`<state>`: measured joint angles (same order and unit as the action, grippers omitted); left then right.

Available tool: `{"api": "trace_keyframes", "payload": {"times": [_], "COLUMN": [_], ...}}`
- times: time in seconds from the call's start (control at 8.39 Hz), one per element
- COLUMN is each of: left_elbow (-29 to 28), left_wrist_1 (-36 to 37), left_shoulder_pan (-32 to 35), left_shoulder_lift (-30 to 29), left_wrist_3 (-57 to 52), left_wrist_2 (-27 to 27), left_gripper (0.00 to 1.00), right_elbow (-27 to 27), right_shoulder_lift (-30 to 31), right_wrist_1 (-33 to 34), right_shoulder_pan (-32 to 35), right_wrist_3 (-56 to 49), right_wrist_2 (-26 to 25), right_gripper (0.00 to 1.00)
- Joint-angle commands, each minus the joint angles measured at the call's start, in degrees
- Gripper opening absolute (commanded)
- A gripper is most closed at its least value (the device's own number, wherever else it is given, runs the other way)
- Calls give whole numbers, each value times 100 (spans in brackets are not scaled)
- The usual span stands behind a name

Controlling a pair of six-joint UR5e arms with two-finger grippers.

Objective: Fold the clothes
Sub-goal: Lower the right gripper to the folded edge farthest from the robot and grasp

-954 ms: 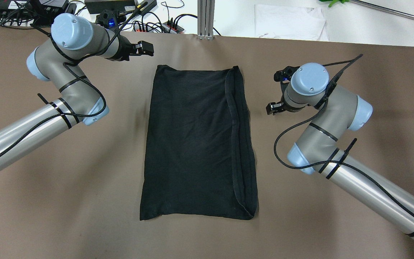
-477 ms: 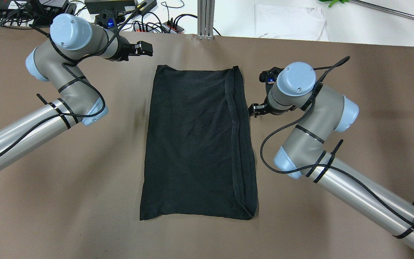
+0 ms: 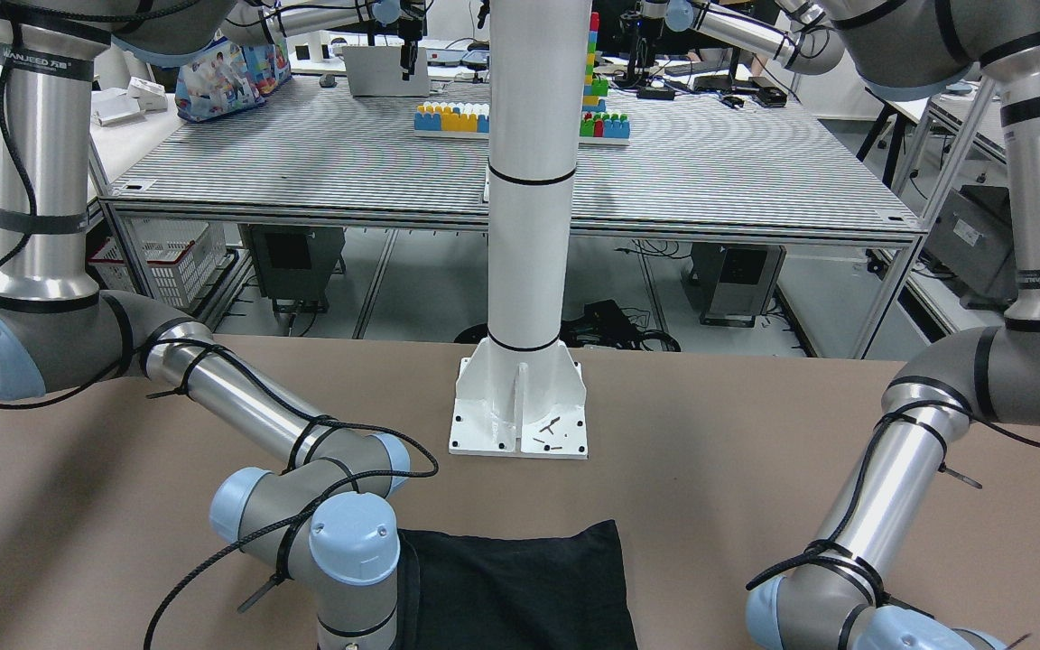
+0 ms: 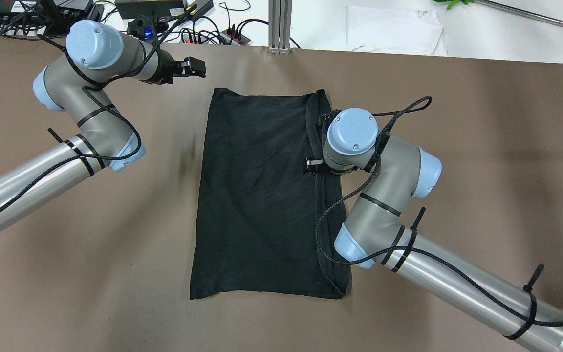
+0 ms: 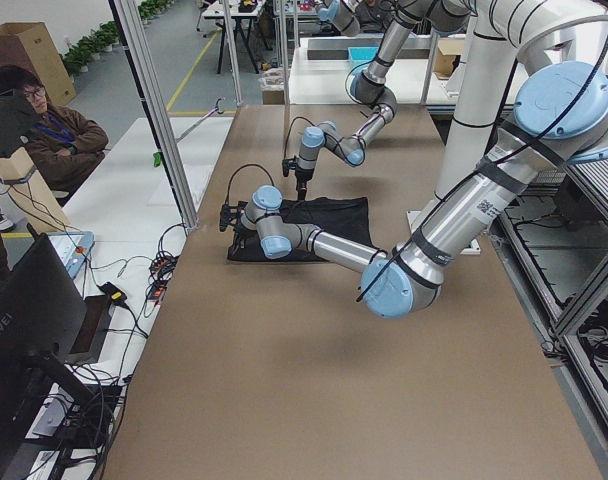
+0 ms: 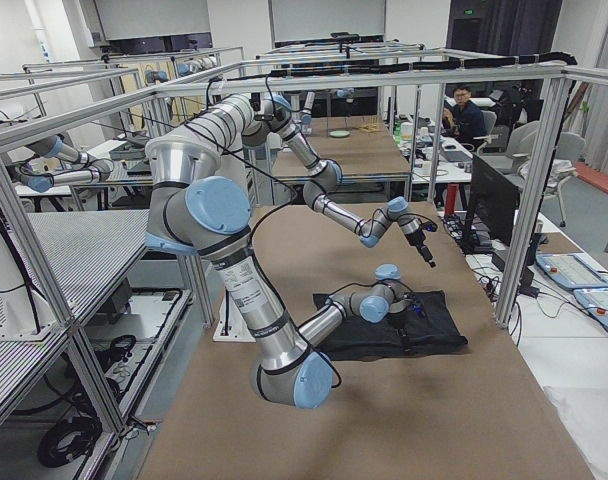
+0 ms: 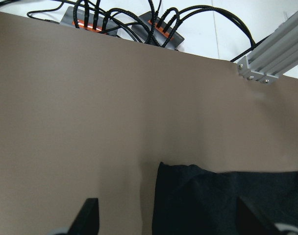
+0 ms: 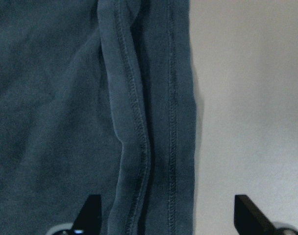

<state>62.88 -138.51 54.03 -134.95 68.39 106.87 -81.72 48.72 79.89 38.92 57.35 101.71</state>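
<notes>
The left gripper hovers over the bare table just off the far-left corner of the black garment, not touching it. The wrist cam shows its fingers spread wide w/ nothing btwn them.

The garment lies flat mid-table as a long rectangle, by the look of it doubled lengthwise. A raised stitched hem runs along its right side, just inside the edge.

The right gripper points down over that right edge, toward the far half. Its jaws are wide apart, one finger above cloth and the other above table, so they straddle hem + edge. It isn't touching the fabric.

Handling, as a judgement: thin knit, light and limp w/ no stiffness, so it'll sag and drag from whatever point is lifted. Not fragile. The matte surface prob. grips the pads OK, but stacked layers may slide apart. Best hold is a pinch at the corners or the hemmed edge, where thicker stitching gives bite, taking all layers at once. A mid-panel pinch would likely just tent the top layer.
</notes>
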Motion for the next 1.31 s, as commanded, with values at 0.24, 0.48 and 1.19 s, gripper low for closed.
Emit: {"api": "trace_keyframes", "payload": {"times": [0.24,0.48,1.19], "left_elbow": [-4,-4,5], "left_wrist_1": [0,0,0], "left_shoulder_pan": [-6,-15,-85], "left_shoulder_lift": [13,-13,-48], "left_wrist_3": [-9,8,17], "left_wrist_2": [-8,-17,-26], "left_gripper": [100,100,100], "right_elbow": [174,227,166], "right_shoulder_lift": [-3,6,233], "right_wrist_1": [-25,-26,-26], "right_shoulder_pan": [-227,-192,-34], "right_wrist_3": [136,66,-144], "right_wrist_2": [-213,-213,-292], "right_gripper": [95,95,95]}}
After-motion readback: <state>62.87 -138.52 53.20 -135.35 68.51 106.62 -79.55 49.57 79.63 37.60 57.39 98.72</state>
